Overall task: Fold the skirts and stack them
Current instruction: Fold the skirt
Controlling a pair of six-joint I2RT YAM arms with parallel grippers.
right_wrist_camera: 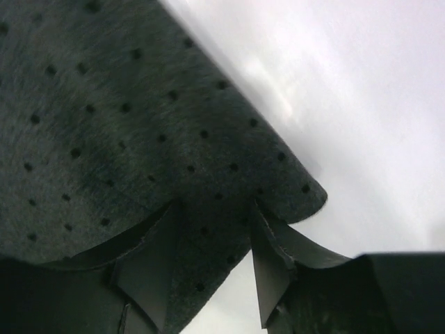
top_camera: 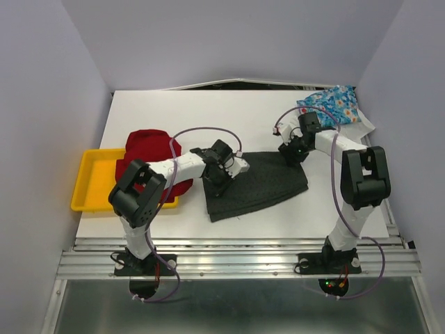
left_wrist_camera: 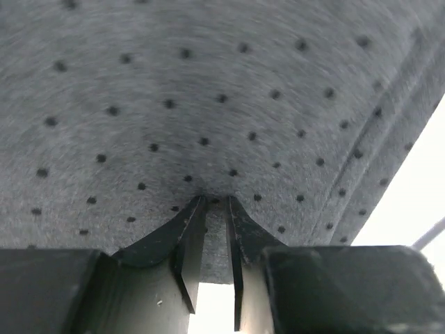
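Note:
The dark grey dotted skirt (top_camera: pixel 259 184) lies flat mid-table. My left gripper (top_camera: pixel 221 174) is at its left upper edge. In the left wrist view the grey cloth (left_wrist_camera: pixel 208 90) lies flat under the gripper (left_wrist_camera: pixel 215 198), whose slightly open jaws do not pinch it yet. My right gripper (top_camera: pixel 290 154) sits at the skirt's far right corner. There the jaws (right_wrist_camera: pixel 212 205) stand apart astride the cloth's corner (right_wrist_camera: pixel 104 118), with white table showing beside one finger. The red skirt (top_camera: pixel 149 149) lies crumpled on the tray. The blue floral skirt (top_camera: pixel 334 103) is bunched at the back right.
The yellow tray (top_camera: pixel 87 184) sits at the table's left edge, partly under the red skirt. Purple-grey walls close in the table at left, back and right. Both arms' cables loop above the grey skirt.

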